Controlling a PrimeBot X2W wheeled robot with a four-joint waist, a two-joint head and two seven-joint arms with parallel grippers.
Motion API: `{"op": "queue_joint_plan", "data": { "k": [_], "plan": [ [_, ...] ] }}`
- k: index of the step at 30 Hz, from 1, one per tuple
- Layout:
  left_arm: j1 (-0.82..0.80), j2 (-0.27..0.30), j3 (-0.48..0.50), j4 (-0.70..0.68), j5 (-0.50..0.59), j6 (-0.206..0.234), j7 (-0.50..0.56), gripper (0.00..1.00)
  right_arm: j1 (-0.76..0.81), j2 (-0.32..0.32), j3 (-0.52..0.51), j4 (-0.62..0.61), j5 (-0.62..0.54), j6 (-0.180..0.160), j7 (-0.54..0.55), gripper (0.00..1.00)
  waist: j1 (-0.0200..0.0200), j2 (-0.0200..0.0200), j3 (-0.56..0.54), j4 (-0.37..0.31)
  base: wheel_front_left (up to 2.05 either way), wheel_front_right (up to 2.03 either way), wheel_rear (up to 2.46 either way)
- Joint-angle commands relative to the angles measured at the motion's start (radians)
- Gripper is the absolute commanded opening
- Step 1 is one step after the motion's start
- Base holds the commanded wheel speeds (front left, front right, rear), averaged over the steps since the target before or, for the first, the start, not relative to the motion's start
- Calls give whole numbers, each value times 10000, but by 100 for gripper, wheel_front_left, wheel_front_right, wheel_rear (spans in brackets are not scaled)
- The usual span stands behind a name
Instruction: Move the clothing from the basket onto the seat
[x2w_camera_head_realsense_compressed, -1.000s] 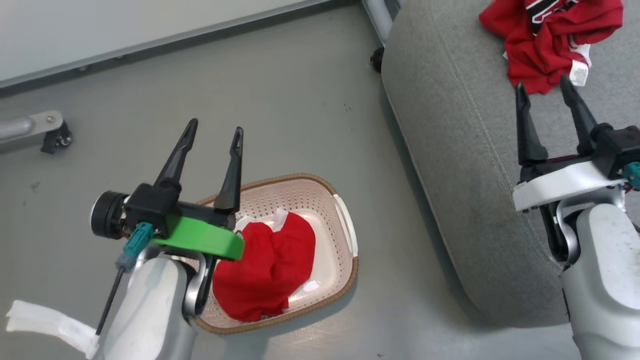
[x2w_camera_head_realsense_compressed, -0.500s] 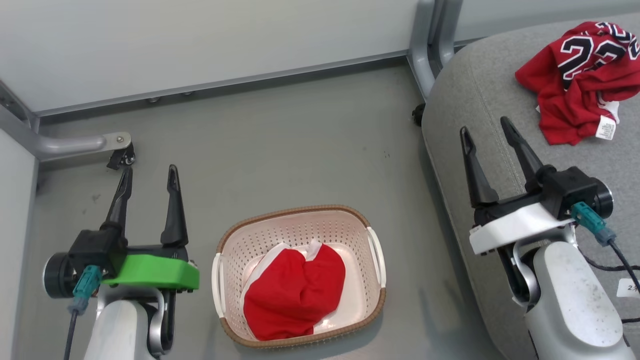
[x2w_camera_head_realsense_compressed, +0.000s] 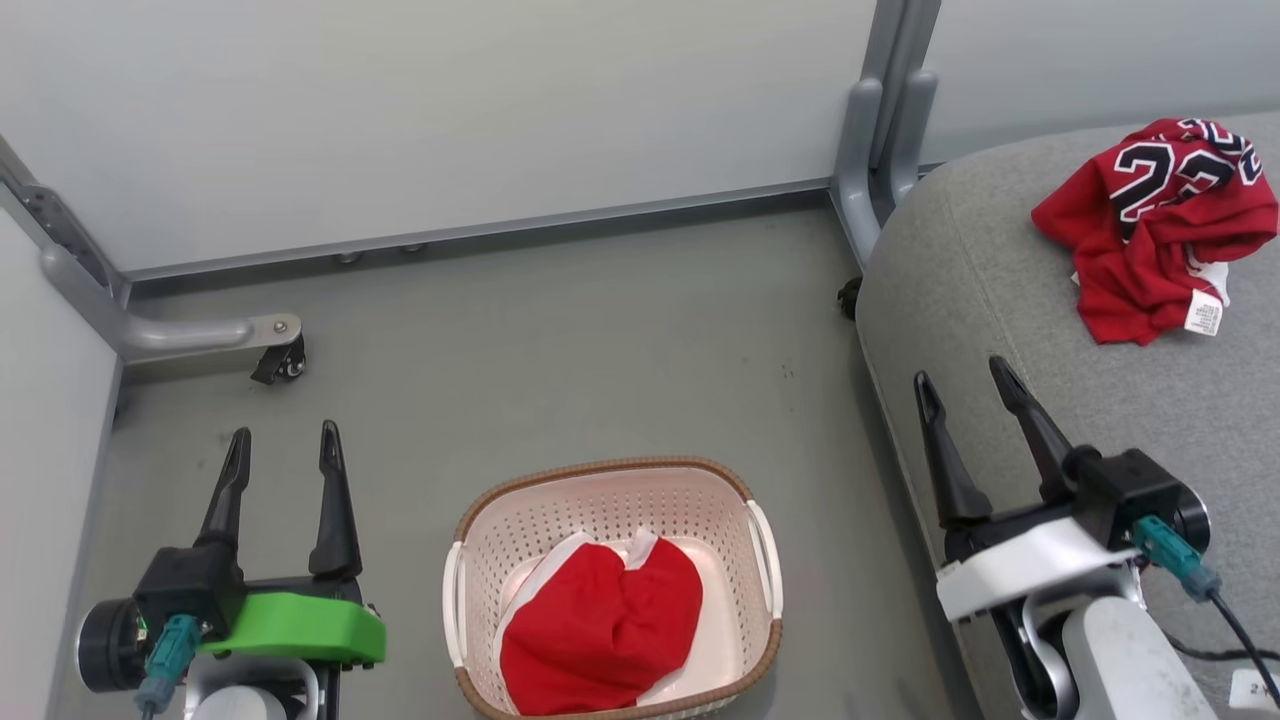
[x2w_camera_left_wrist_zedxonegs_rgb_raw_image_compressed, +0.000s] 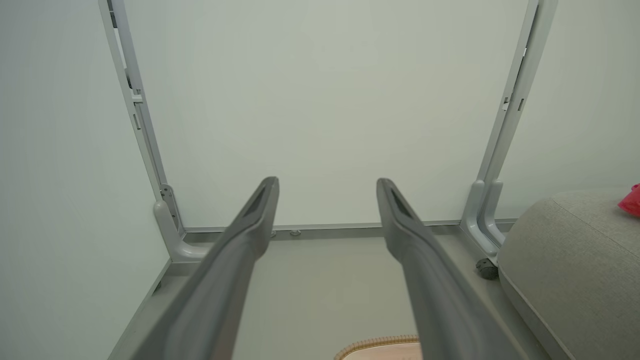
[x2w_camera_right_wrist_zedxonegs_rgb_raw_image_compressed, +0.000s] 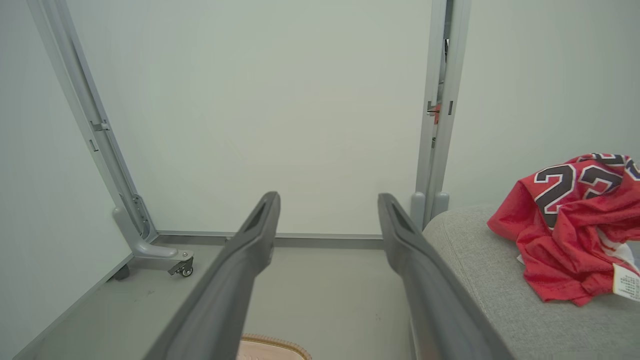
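A cream perforated basket with a brown rim stands on the floor at bottom centre, its rim also showing. A crumpled red garment with white trim lies inside it. Another red garment with black-and-white numbers lies on the big grey seat at right. My left gripper stands open and empty left of the basket. At the seat's near-left edge my right gripper is open and empty too.
Pale partition panels close off the back and left, held by grey posts with caster feet. Another small caster sits by the seat's corner. Grey floor lies between the panels, basket and seat.
The head camera has tilted up, so the whole scene slid down. Both arms drew back toward the robot; the left gripper moved off the basket to its left. The garments stayed put.
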Motion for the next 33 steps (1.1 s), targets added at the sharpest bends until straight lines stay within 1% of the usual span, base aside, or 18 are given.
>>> {"op": "queue_joint_plan", "data": {
  "k": [1,6,15,33],
  "plan": [
    [205,-29,43,-38,118,-59,5,100,263,8,-35,-92,75,-6,-24,100,1,0,-110,11,0,0,0],
    [393,-74,0,-121,207,-84,5,100,827,14,67,-378,292,-7,-24,100,1,0,-251,0,0,0,0],
    [498,-122,-95,-186,248,-75,5,100,1288,14,221,-606,615,-7,-24,100,1,0,-302,-56,0,0,0],
    [442,-148,-24,-98,260,-143,6,100,1150,16,265,-382,608,-7,-24,100,1,0,-239,-146,0,0,0]
  ]
}}
